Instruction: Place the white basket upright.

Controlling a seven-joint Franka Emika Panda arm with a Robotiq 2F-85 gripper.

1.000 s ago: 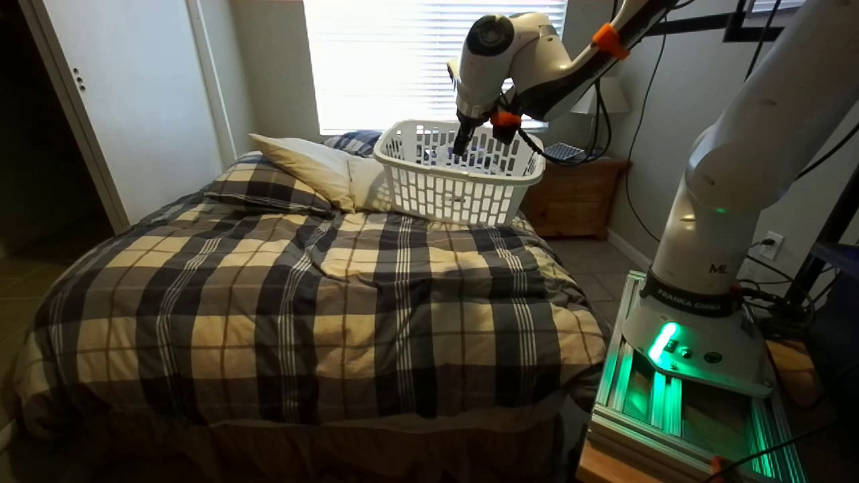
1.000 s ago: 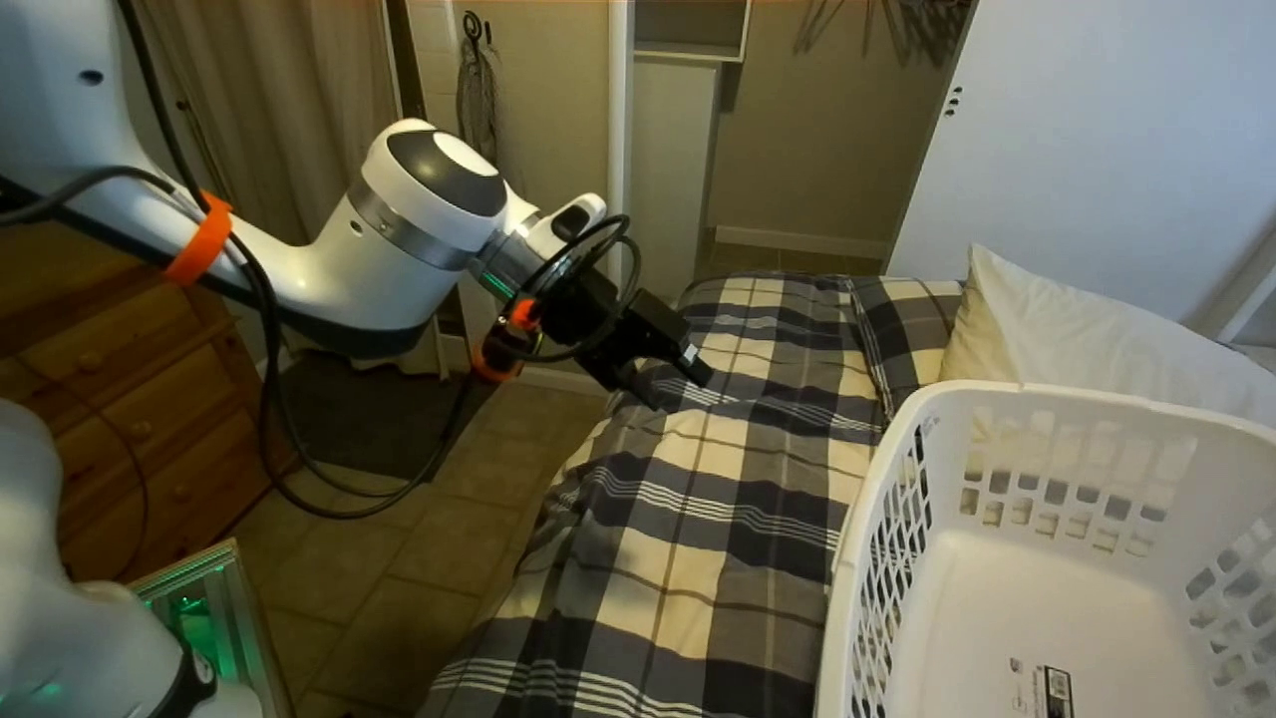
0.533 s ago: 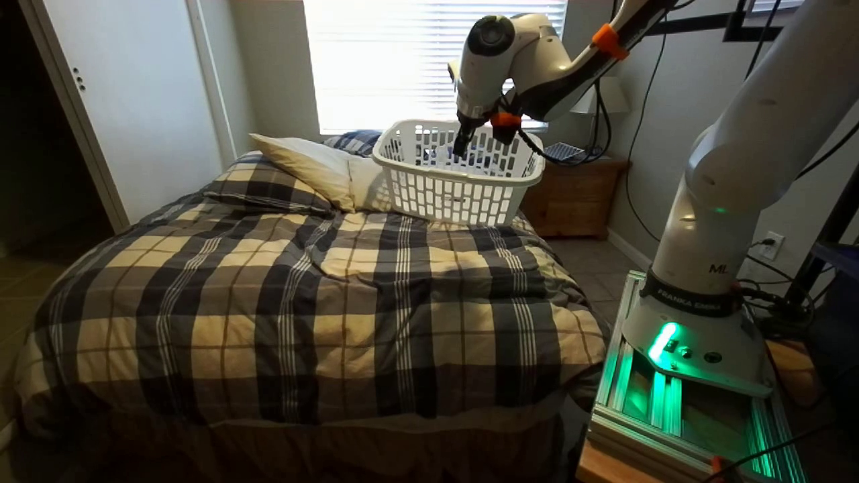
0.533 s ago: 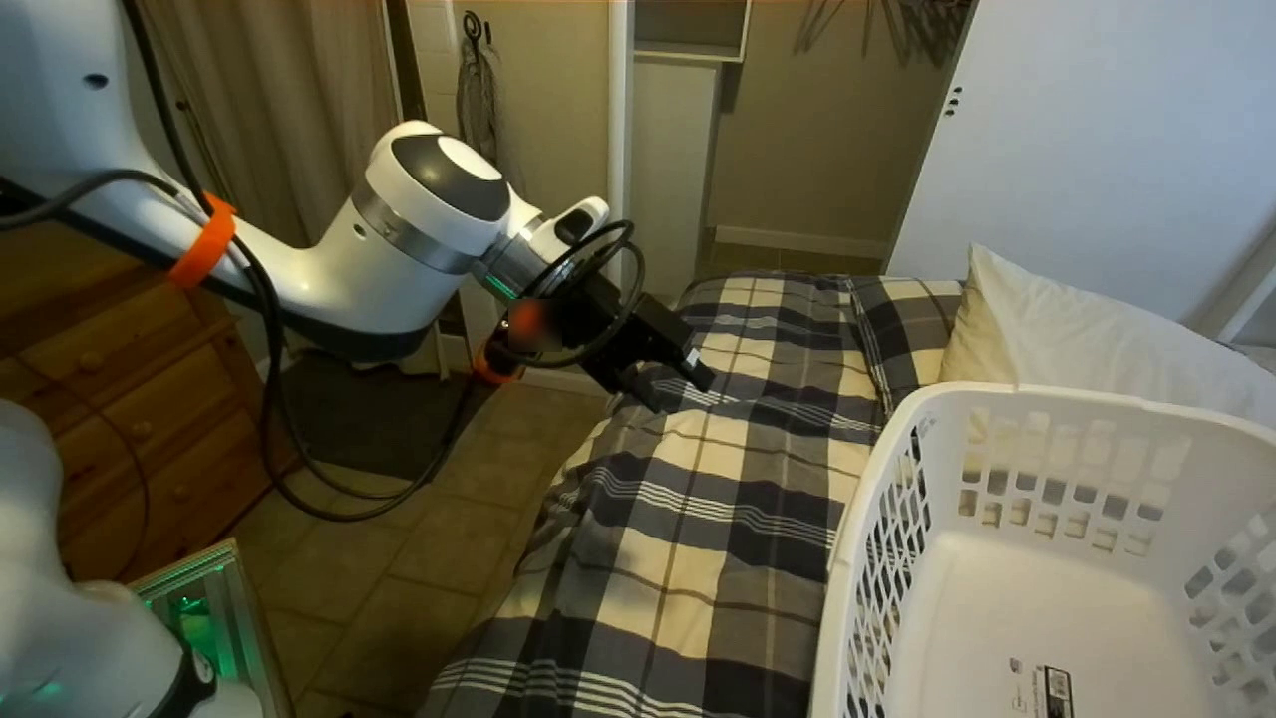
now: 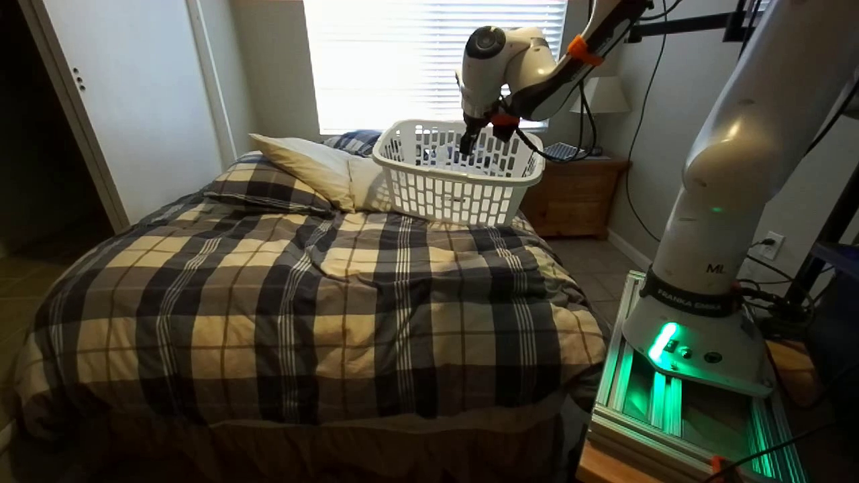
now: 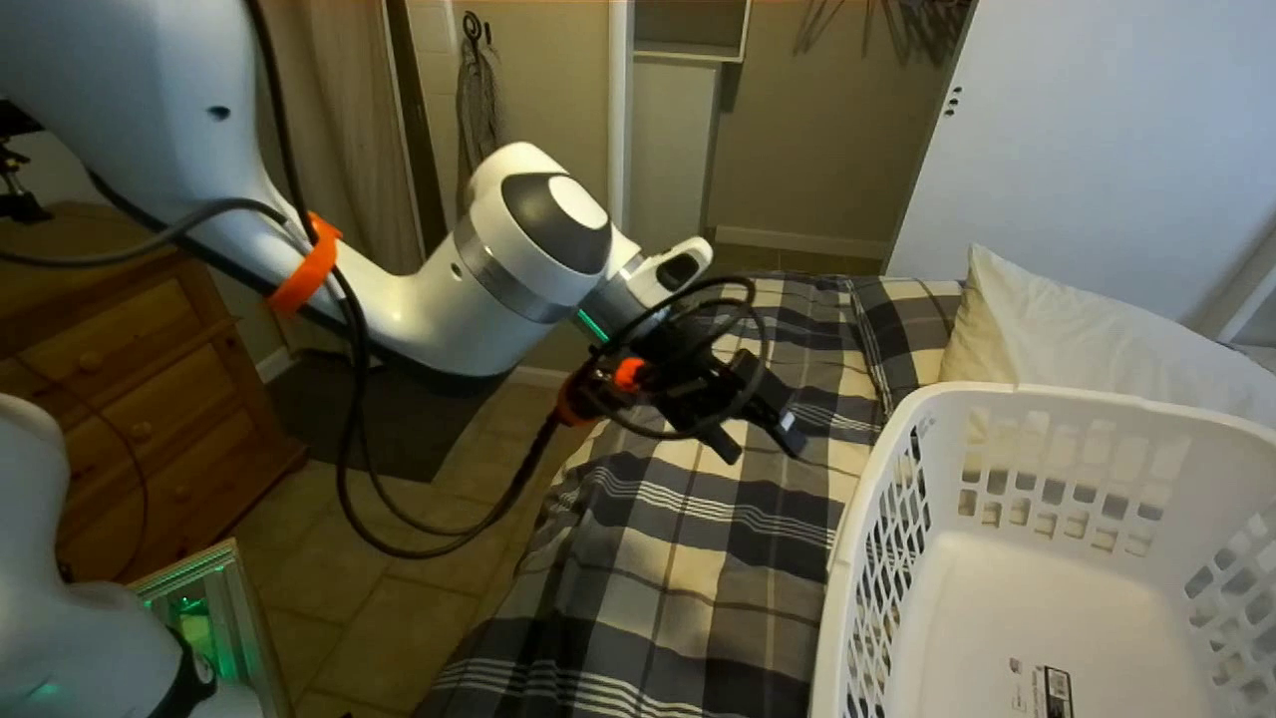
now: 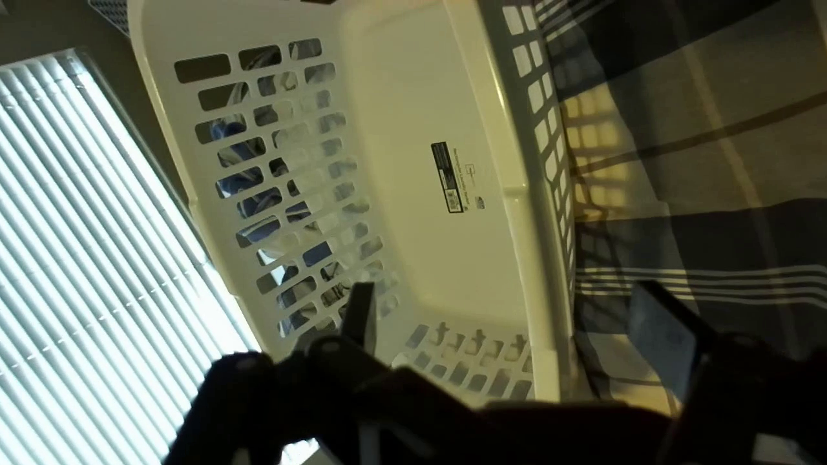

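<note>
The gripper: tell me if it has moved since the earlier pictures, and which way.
Yes. In an exterior view, the gripper is farther right and lower in the picture, nearer the unmoved cream pillow.

Between your gripper (image 6: 764,452) and the white basket (image 6: 1007,598) you have free air above the plaid bedspread (image 6: 688,588). The basket is open from above; its rim stands before your fingers, and a cream pillow (image 6: 1107,324) blocks one end.

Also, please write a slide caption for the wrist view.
Open tool facing a white basket, upright on a checked blanket, with window blinds beyond.
</note>
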